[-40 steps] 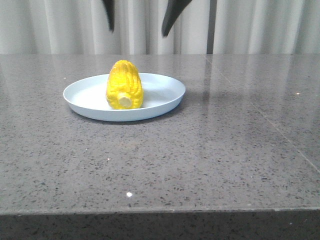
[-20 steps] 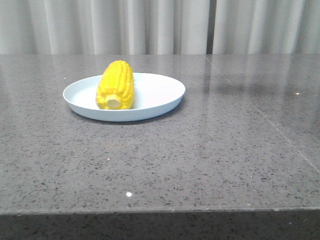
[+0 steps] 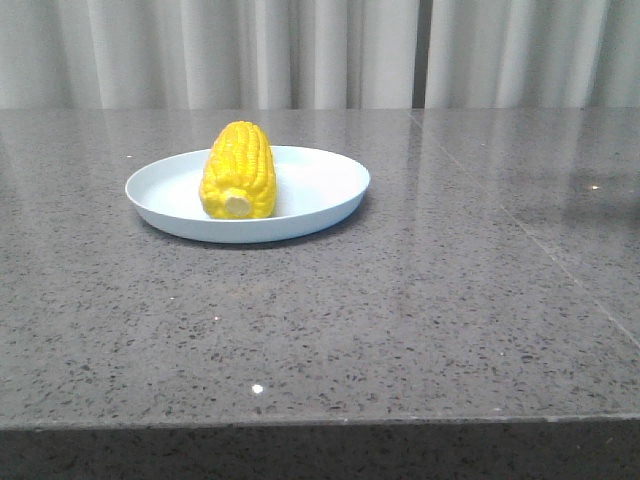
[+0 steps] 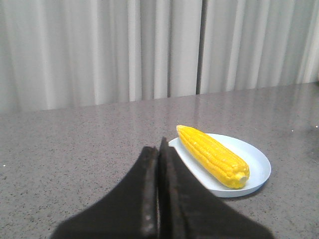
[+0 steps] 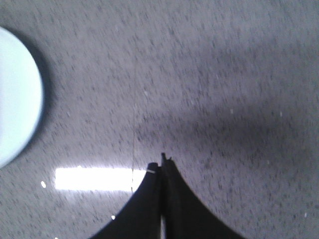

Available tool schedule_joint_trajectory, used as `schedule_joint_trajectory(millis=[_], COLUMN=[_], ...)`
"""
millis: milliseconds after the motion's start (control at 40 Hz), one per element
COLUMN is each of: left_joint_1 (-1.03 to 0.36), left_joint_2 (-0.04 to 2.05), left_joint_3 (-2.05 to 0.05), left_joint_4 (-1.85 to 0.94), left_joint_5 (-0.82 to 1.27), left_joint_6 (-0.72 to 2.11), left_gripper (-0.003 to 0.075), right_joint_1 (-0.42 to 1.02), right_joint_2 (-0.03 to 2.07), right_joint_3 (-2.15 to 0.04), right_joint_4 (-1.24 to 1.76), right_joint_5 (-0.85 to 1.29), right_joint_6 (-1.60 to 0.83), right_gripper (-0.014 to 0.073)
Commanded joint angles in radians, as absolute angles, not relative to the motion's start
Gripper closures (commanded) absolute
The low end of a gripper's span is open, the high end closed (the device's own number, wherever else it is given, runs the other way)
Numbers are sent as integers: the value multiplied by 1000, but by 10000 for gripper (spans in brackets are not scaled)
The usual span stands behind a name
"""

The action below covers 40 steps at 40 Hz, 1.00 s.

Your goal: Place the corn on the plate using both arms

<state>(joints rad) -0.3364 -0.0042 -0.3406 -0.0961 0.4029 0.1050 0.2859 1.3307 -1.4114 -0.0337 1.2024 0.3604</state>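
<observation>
The yellow corn (image 3: pixel 239 170) lies on the pale blue plate (image 3: pixel 320 185) at the table's left-middle, its cream stub end toward the camera. Neither gripper shows in the front view. In the left wrist view the left gripper (image 4: pixel 159 149) is shut and empty, apart from the plate (image 4: pixel 256 164) and the corn (image 4: pixel 212 155), which lie beyond it. In the right wrist view the right gripper (image 5: pixel 162 163) is shut and empty above bare table, with the plate's edge (image 5: pixel 20 99) off to one side.
The grey speckled stone table (image 3: pixel 420 300) runs to a front edge near the camera. Pale curtains (image 3: pixel 300 50) hang behind the table. A seam line (image 3: pixel 540 250) crosses the table's right part.
The open black fingers above the plate one second ago have left the front view. The corn has rolled and settled on the plate, turning its stub slightly.
</observation>
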Motion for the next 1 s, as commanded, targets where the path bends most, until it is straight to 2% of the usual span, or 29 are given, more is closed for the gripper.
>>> schedule_joint_trajectory(millis=[0, 275, 499, 774, 974], left_joint_1=[-335, -335, -335, -335, -335], left_joint_2=[-21, -21, -21, -21, -21], left_joint_3=[-365, -365, -365, -365, -365], left_joint_4=[-109, -109, -109, -109, -109], left_joint_5=[316, 316, 316, 316, 316], left_joint_6=[95, 95, 95, 95, 95], left_gripper=[741, 741, 741, 741, 741], right_joint_1=[279, 279, 279, 279, 279], right_joint_2=[1211, 916, 635, 286, 227], right_joint_3=[-1289, -822, -540, -419, -407], right_joint_4=[-47, -137, -214, -218, -219], right_joint_5=[1067, 720, 518, 372, 334], right_joint_6=[329, 298, 299, 299, 299], right_gripper=[656, 656, 656, 656, 656])
